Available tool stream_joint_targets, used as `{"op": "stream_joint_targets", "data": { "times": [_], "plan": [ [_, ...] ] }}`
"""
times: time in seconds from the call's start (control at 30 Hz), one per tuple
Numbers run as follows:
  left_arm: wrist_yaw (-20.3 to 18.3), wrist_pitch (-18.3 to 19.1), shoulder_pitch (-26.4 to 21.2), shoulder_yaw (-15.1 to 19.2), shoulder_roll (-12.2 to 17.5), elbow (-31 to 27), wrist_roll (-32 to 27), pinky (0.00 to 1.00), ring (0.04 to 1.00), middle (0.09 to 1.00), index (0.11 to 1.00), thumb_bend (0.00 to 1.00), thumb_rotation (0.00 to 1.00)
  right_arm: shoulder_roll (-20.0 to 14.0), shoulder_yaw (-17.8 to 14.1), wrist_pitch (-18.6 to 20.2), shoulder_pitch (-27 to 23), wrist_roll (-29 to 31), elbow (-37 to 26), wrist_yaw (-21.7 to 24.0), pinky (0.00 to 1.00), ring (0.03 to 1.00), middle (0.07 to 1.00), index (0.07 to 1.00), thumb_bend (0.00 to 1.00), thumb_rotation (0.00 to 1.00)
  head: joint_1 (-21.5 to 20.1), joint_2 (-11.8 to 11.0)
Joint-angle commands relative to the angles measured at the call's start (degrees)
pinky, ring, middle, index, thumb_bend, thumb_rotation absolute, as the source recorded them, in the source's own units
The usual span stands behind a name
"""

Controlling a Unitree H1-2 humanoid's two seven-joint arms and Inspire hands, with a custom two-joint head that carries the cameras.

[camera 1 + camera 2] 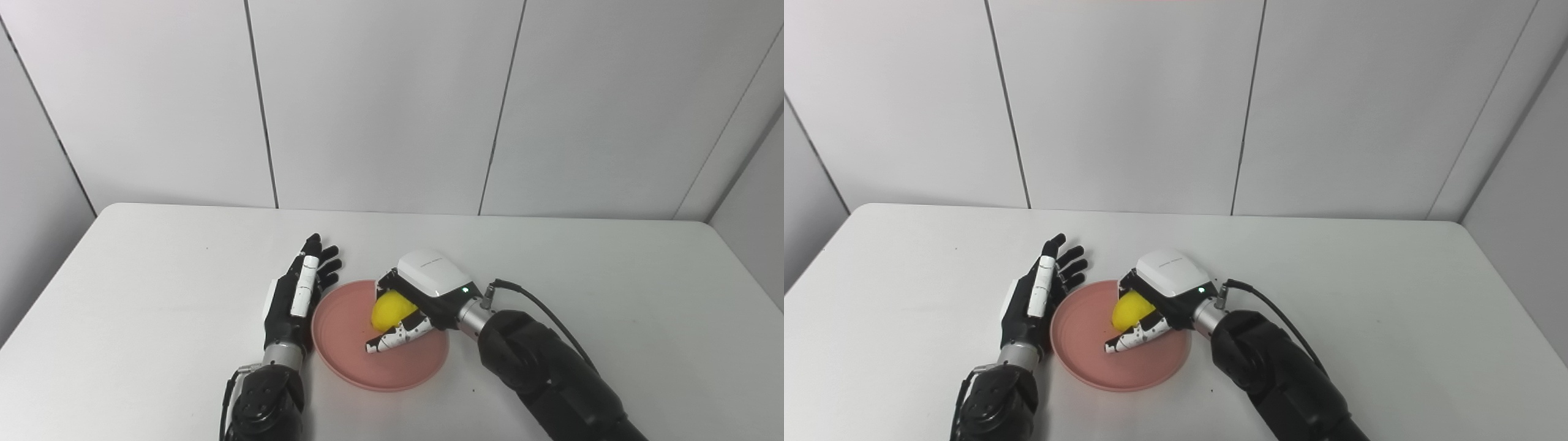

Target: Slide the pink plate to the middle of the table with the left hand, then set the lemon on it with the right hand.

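The pink plate [343,343] lies on the white table near its middle, toward the front. My right hand [416,294] is over the plate's right part and is shut on the yellow lemon [390,310], which is just above the plate's inside; I cannot tell whether it touches. My left hand [297,294] is open with its fingers stretched flat, resting beside the plate's left rim. It holds nothing. In the right eye view the lemon [1128,309] and plate [1078,343] show the same way.
The white table [153,275] stretches wide on both sides. Its back edge meets a white panelled wall [380,104]. A black cable [539,306] runs from my right wrist.
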Motion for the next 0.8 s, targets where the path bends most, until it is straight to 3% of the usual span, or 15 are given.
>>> {"op": "stream_joint_targets", "data": {
  "times": [0.0,0.17,0.3,0.77],
  "plan": [
    [0.44,1.81,0.37,0.17,-0.35,1.46,-0.50,0.83,0.812,0.821,0.886,0.87,0.83,-0.13,-1.01,-1.34,-2.45,1.13,-2.42,-0.36,0.23,0.297,0.385,0.431,0.70,0.65,-0.01,0.03],
    [0.30,1.51,0.34,0.20,-0.39,1.67,-0.65,0.84,0.815,0.824,0.885,0.87,0.82,-0.80,-1.18,-2.02,-2.41,1.02,-3.35,-0.60,0.29,0.364,0.447,0.495,0.79,0.71,-0.06,-0.03],
    [0.31,1.30,0.32,0.12,-0.35,1.82,-0.50,0.86,0.814,0.828,0.885,0.87,0.82,-1.14,-1.50,-1.89,-2.40,1.35,-4.29,-0.21,0.39,0.490,0.555,0.569,0.87,0.75,-0.11,0.01],
    [0.41,1.05,0.52,-0.18,-0.38,2.12,-0.04,0.86,0.820,0.822,0.880,0.87,0.83,-1.75,-1.47,-1.78,-3.19,1.09,-5.29,-0.27,0.42,0.529,0.593,0.591,0.92,0.81,-0.28,0.11]
  ]
}}
